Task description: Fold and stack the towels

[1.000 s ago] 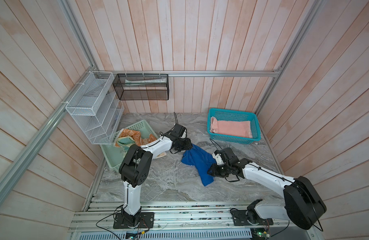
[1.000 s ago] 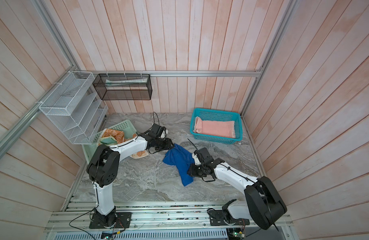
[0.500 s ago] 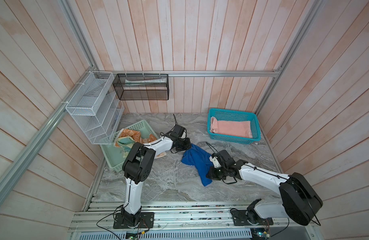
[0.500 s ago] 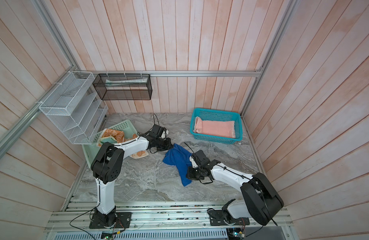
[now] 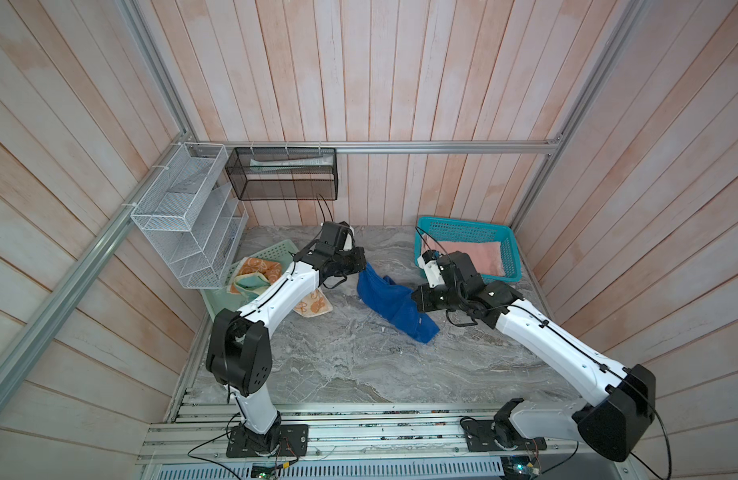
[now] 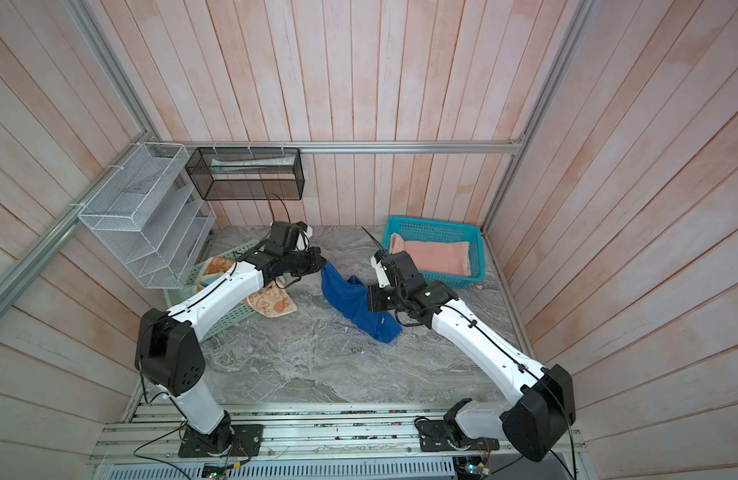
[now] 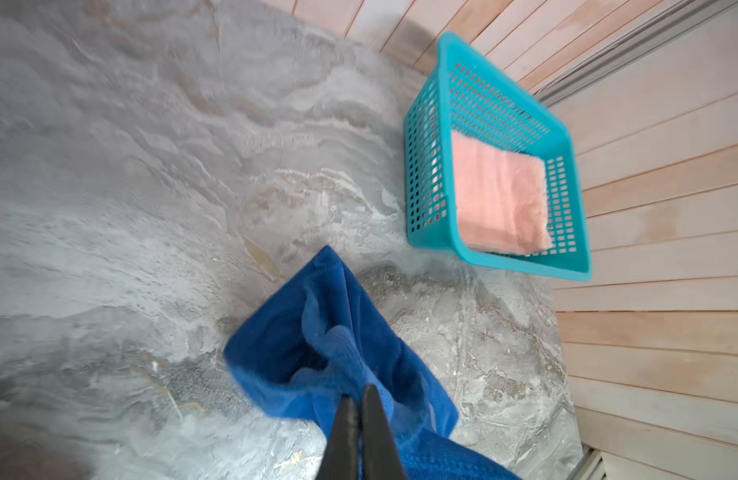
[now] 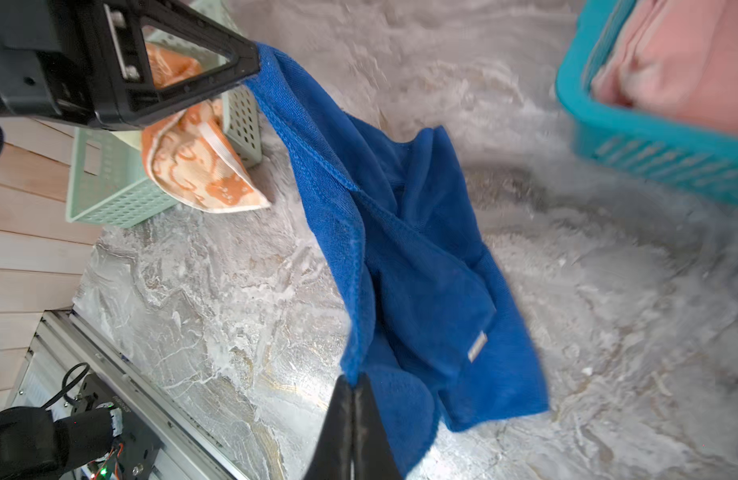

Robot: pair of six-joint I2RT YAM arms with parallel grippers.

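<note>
The left arm (image 5: 276,299) hides much of the mint-green basket (image 5: 276,251) and the orange-and-cream towel (image 5: 313,305). The left gripper (image 5: 361,266), jaws closed, pinches the blue towel (image 5: 394,303) by its back corner. The bunched cloth runs mid-table (image 5: 338,365), diagonally toward the front right. The right gripper (image 5: 414,298) clamps its right edge. The pink towel (image 5: 471,257) lies in the teal basket (image 5: 463,228).

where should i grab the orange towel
Probably the loose flap of the orange towel that spills over the green basket wall onto the table. Come from above on the table side: that part lies free and exposed, while the rest is bunched inside the basket.
</note>
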